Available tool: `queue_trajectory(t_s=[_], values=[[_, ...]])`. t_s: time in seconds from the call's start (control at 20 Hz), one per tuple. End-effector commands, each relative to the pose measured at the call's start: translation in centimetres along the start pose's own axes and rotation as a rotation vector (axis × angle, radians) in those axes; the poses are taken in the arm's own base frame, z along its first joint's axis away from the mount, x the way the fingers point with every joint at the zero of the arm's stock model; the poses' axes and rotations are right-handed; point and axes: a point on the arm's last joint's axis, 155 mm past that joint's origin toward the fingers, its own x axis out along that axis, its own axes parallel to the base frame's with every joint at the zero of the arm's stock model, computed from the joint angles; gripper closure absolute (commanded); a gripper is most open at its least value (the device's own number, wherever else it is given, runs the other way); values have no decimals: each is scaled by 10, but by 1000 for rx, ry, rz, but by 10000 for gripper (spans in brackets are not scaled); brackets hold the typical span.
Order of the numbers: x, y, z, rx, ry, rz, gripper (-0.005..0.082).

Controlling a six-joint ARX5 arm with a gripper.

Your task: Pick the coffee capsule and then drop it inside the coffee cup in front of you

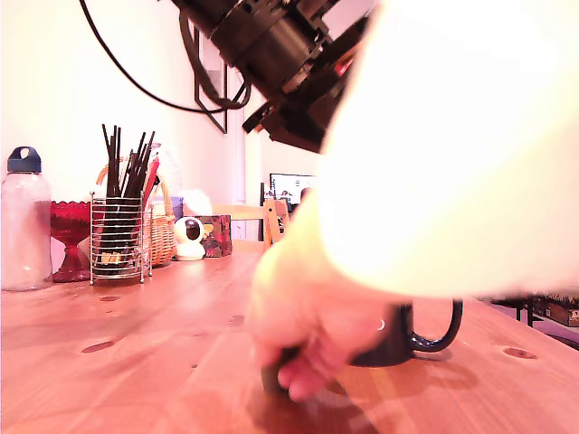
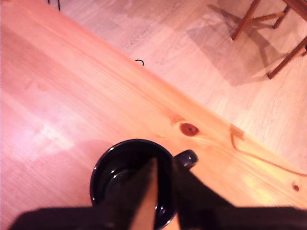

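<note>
The coffee cup (image 1: 395, 342), a glossy dark mug with its loop handle toward the exterior view's right, stands on the wooden table (image 1: 136, 362), half hidden by a person's hand (image 1: 308, 325) in a pale sleeve. The hand's fingers press a small dark shape (image 1: 274, 373) onto the table; it looks like the coffee capsule, mostly covered. In the wrist view my gripper (image 2: 165, 163) hangs over the cup's (image 2: 120, 172) open mouth. Its fingers (image 2: 192, 191) are close together with nothing between them. The cup's inside looks empty.
At the exterior view's left stand a clear bottle with a blue cap (image 1: 24, 221), a red glass bowl (image 1: 71, 237), a wire holder of black sticks (image 1: 120, 237), a wicker basket (image 1: 163, 231) and a small white camera (image 1: 189, 239). The table edge (image 2: 158, 81) and wooden chair legs (image 2: 283, 57) show in the wrist view.
</note>
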Motion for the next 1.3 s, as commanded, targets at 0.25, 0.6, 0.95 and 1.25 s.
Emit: queue_trajectory(t_s=[0.25, 0.6, 0.95, 1.25], values=[[-6, 10, 5, -20, -20, 10, 714], [-19, -2, 15, 6, -52, -32, 714], [-23, -4, 7, 61, -21, -34, 715], [-47, -10, 19, 95, -77, -45, 716]])
